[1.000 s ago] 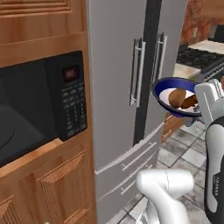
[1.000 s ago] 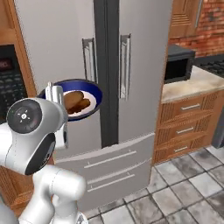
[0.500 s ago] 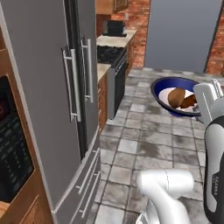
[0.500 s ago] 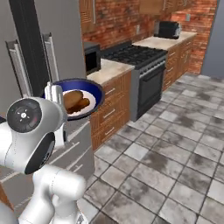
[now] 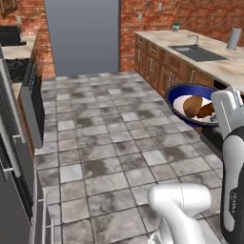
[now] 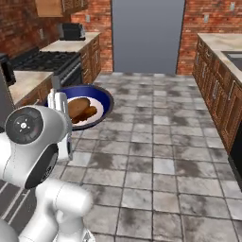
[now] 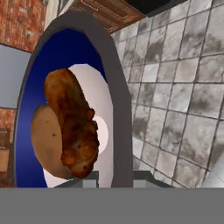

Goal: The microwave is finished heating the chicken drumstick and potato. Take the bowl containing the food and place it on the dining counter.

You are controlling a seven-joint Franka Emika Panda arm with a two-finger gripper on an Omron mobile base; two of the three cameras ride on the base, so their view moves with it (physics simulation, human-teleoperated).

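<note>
Kitchen aisle, grey tiled floor [image 5: 109, 157] | gripper [image 5: 224, 107] clamped on bowl [image 5: 183, 93] rim, drumstick [image 7: 72, 127] and potato [image 7: 46, 140] inside | step: carrying | next: reach dining counter, lower bowl level.

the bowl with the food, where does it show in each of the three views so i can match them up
Left base view: the bowl sits at the right edge, mid-height, beside the white arm.
Right base view: the bowl is left of centre, just above the arm's round joint.
Hand view: the bowl stands on edge across the left half, chicken drumstick over potato.
Shared landmark: the grey tiled floor.
</note>
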